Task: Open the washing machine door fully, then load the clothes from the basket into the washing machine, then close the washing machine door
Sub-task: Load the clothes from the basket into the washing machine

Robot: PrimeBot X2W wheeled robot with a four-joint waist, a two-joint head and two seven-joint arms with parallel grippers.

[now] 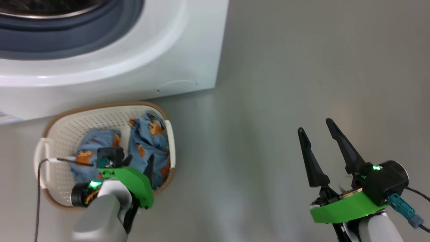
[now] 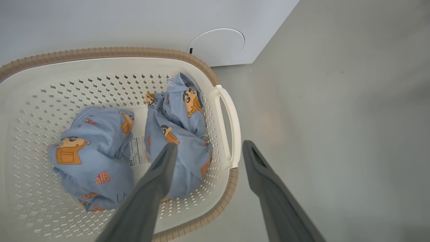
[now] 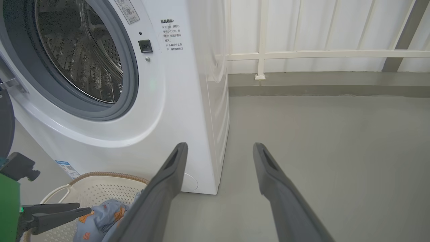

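Observation:
The washing machine [image 1: 134,74] stands with its steel drum [image 3: 80,53] exposed. The washing machine door [image 3: 5,124] shows as a dark curved edge at the far left, swung open. In front sits the cream basket [image 1: 100,107] [image 2: 100,52] holding the clothes: a left bundle [image 1: 97,141] [image 2: 90,154] and a right bundle [image 1: 151,141] [image 2: 181,124]. My left gripper [image 1: 139,161] [image 2: 210,149] hovers open over the basket's right end, one finger above the right bundle, the other outside the handle. My right gripper [image 1: 314,125] [image 3: 220,149] is open over bare floor, holding nothing.
Grey floor [image 1: 285,67] stretches to the right of the machine. A white railing and low kerb [image 3: 319,53] close off the back. The round filter cover [image 2: 216,45] sits low on the machine's front. A dark cable [image 1: 38,188] hangs left of the basket.

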